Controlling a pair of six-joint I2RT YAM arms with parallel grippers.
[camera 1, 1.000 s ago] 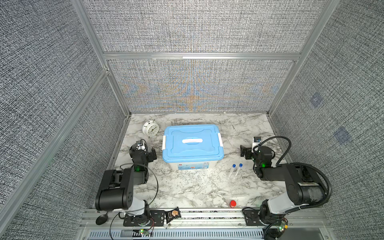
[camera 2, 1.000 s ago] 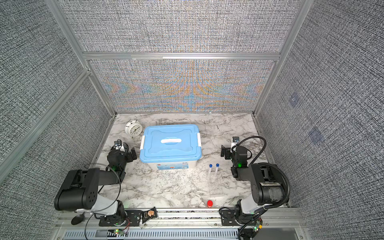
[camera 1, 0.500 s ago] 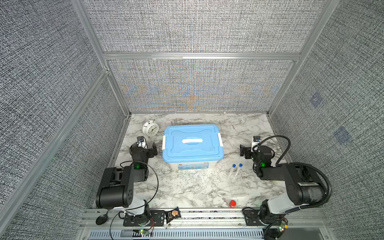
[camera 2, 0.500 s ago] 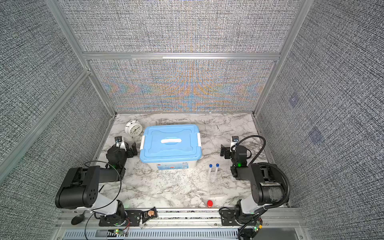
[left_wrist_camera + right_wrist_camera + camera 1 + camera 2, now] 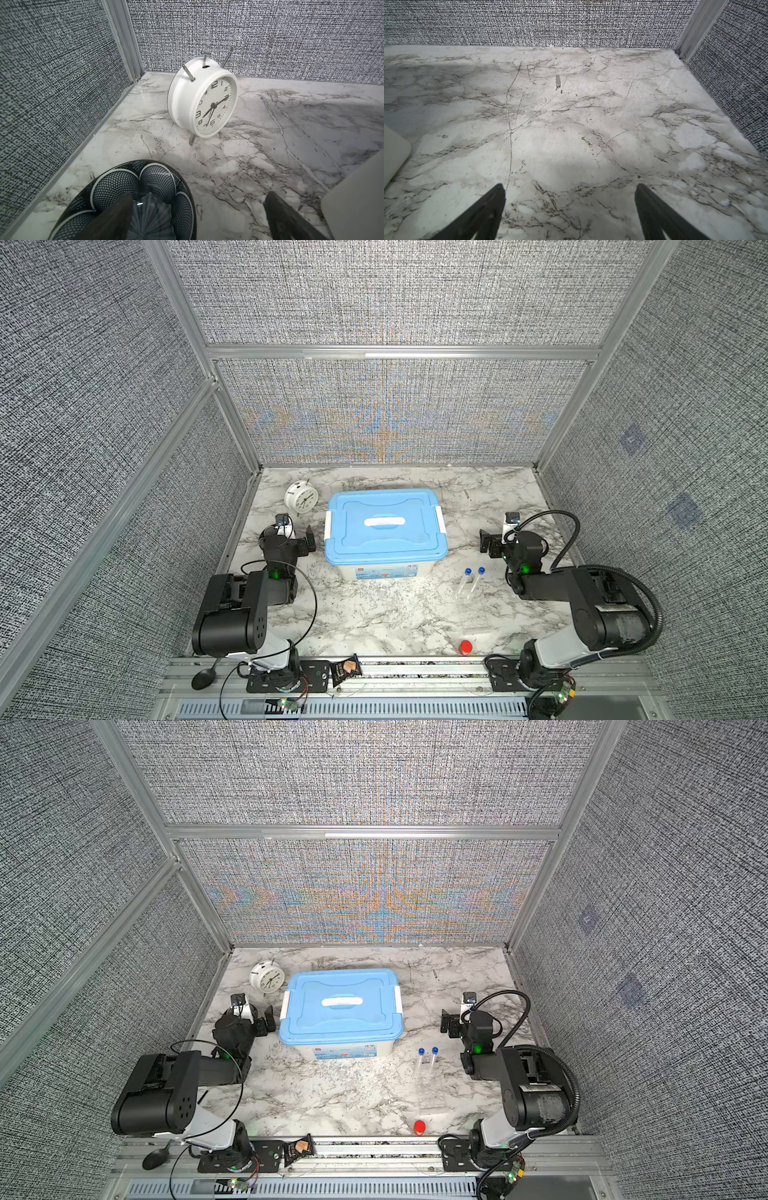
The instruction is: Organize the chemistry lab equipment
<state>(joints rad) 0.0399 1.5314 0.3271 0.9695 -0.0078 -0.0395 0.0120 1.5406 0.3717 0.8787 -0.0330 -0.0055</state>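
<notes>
Two slim clear blue-capped tubes [image 5: 471,583] [image 5: 427,1060] lie side by side on the marble table, right of the front of a closed blue-lidded box [image 5: 384,526] [image 5: 340,1006]. My left gripper [image 5: 297,533] [image 5: 257,1017] [image 5: 198,195] is open, low beside the box's left side. One of its fingers [image 5: 116,216] hangs over a black patterned dish [image 5: 162,187]. My right gripper [image 5: 493,541] [image 5: 451,1023] [image 5: 569,187] is open over bare marble right of the box, behind the tubes. Neither gripper holds anything.
A white alarm clock [image 5: 301,497] [image 5: 205,99] stands at the back left. A small red-capped item [image 5: 466,647] lies near the front edge. On the front rail are a black snack packet [image 5: 345,668] and a black spoon [image 5: 203,676]. Fabric walls close three sides.
My left gripper has shifted slightly toward the back and turned level beside the box. The right arm has not moved.
</notes>
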